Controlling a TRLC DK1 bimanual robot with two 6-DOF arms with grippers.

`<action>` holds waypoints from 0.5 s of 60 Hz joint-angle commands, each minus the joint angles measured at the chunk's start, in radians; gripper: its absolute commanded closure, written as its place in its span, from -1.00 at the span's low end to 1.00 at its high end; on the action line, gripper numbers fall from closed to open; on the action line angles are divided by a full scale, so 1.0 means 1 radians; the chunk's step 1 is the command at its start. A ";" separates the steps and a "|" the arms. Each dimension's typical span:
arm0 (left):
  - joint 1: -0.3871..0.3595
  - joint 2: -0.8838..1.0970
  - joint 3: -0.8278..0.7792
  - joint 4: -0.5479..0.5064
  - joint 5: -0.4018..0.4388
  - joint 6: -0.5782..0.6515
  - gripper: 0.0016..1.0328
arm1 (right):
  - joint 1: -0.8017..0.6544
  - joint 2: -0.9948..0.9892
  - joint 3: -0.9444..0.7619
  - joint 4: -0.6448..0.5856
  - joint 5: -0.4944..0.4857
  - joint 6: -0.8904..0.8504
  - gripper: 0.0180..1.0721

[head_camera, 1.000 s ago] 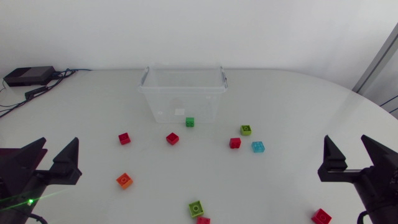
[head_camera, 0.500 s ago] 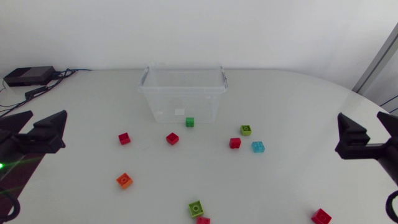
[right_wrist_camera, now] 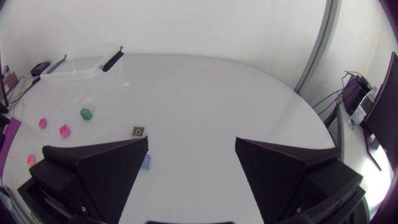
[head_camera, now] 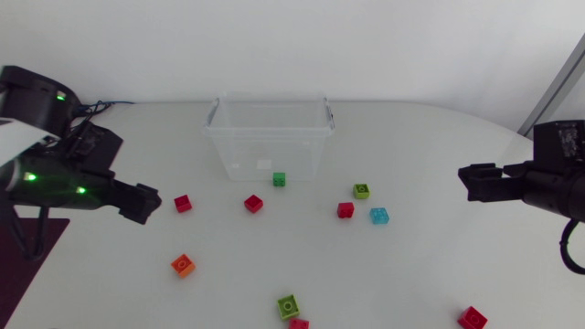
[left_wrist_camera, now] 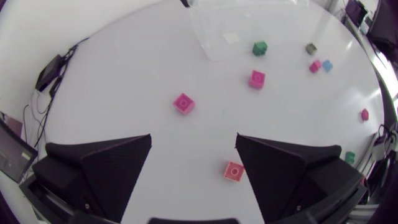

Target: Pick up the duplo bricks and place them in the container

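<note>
left gripper (head_camera: 139, 202) is hanging over the left side of the table (head_camera: 430, 274), fingers spread wide, gripping nothing. right gripper (head_camera: 475, 180) is hanging over the right side, also released and empty. the clear container (head_camera: 239, 153) is sitting at the far middle. green brick (head_camera: 279, 179) is lying just beside its near wall. left red brick (head_camera: 183, 203) is lying just right of the left gripper, and middle red brick (head_camera: 253, 203) is sitting further right. lime brick (head_camera: 361, 191), right red brick (head_camera: 345, 210) and light blue brick (head_camera: 379, 216) are sitting close together right of centre. orange brick (head_camera: 183, 265) is lying nearer on the left; in the left wrist view it is showing between the open fingers, close to one. near lime brick (head_camera: 288, 306) and near red brick (head_camera: 298, 323) are sitting just beside each other at the near edge, with corner red brick (head_camera: 472, 317) at the near right.
</note>
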 commanded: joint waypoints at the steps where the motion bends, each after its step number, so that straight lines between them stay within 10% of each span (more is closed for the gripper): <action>1: -0.014 0.062 0.002 -0.026 0.032 0.094 -0.83 | -0.008 0.058 0.039 -0.044 -0.017 -0.001 -0.93; 30: -0.072 0.306 -0.033 -0.140 0.109 0.266 -0.82 | 0.079 0.269 0.083 -0.233 -0.098 -0.193 -0.93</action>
